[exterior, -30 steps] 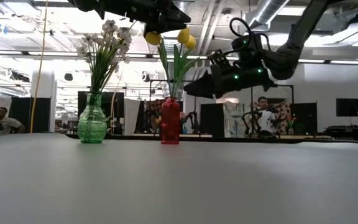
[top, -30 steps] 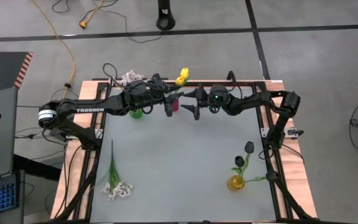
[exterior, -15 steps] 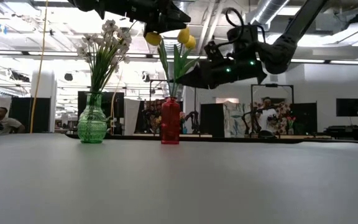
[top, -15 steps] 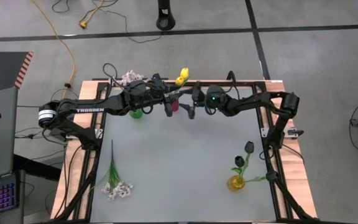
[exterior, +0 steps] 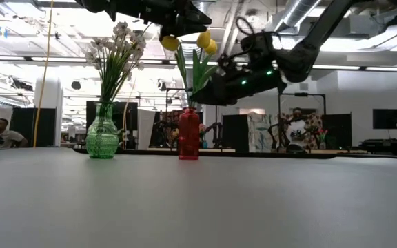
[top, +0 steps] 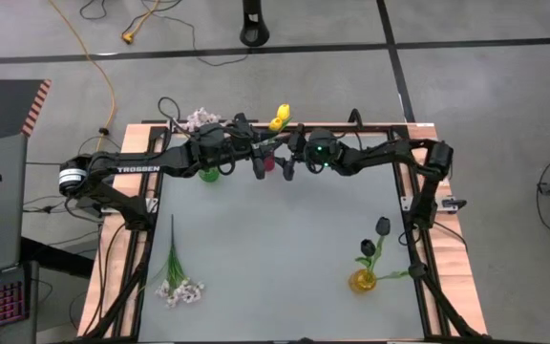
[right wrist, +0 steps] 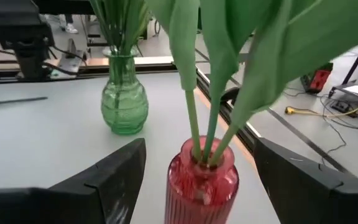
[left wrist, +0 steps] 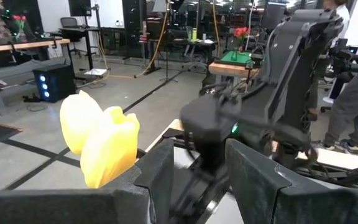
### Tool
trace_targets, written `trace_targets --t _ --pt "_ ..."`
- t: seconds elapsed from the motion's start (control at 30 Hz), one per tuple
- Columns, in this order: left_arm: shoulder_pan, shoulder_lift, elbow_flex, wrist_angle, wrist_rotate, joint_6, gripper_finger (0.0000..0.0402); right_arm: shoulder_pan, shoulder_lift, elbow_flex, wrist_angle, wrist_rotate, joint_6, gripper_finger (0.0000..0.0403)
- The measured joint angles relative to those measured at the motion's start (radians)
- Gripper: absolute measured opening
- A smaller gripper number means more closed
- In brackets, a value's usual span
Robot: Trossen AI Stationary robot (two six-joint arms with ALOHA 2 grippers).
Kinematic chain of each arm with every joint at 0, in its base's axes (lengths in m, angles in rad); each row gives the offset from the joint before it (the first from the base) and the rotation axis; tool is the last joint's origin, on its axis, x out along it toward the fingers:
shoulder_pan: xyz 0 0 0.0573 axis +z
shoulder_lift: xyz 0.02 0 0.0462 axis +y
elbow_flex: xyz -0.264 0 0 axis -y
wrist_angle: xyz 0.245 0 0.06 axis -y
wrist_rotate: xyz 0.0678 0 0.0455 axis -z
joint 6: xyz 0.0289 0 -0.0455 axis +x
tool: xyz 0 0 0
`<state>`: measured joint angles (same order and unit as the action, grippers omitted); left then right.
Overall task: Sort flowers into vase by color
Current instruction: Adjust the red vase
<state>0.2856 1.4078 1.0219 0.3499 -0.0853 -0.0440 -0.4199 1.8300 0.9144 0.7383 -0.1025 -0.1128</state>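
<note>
A red vase [exterior: 189,134] stands at the table's far edge with three yellow tulips [exterior: 207,43] in it, their green stems [right wrist: 197,118] upright in its neck. My right gripper [right wrist: 201,152] is open and level. Its fingers stand on either side of the vase's neck and stems without touching them; it also shows in the low view [exterior: 200,96]. My left gripper [left wrist: 197,165] is open, high beside the tulip heads [left wrist: 101,140], with nothing between its fingers. A spray of white blossoms [top: 175,282] lies flat on the table at the near left.
A green vase [exterior: 102,134] holding white blossoms [exterior: 119,41] stands left of the red vase. A yellow vase [top: 361,280] with dark tulips [top: 382,226] stands at the near right. Both arms meet over the far edge [top: 275,129]. People are in the room behind.
My right gripper has moved toward the table's left edge, up to the red vase and the tulip stems, turning a little as it went. My left gripper, the vases and the flowers have kept still.
</note>
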Motion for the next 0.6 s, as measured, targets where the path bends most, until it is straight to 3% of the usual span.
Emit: trace_targets --t 0.33,0.6 --pt "0.000 0.000 0.000 0.000 0.000 -0.002 0.0134 0.000 0.137 0.132 -0.001 0.000 0.000 0.0324" --pt "0.000 0.000 0.000 -0.001 0.000 0.002 0.0134 -0.002 0.155 0.156 -0.021 0.000 0.000 0.0302"
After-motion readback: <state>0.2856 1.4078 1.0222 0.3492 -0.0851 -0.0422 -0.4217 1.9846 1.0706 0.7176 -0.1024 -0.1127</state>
